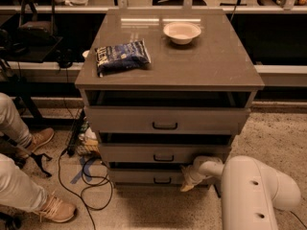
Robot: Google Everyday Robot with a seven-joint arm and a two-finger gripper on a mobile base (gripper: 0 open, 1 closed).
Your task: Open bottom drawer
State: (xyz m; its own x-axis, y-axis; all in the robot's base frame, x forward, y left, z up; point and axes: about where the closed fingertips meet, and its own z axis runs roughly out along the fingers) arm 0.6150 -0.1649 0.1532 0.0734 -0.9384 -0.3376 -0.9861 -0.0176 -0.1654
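The grey-brown cabinet (169, 66) has three drawers. The bottom drawer (144, 177) is the lowest, slim front with a small black bar handle (162, 180) at its centre. My white arm (254, 190) comes in from the lower right. My gripper (188, 182) is low in front of the bottom drawer, just right of its handle and close to the drawer front. The top drawer (165, 120) and middle drawer (163, 153) stand above it.
A white bowl (182, 31) and a blue snack bag (122, 56) lie on the cabinet top. A seated person's legs and shoes (45, 209) are at the left. Cables (86, 176) trail on the speckled floor beside the cabinet.
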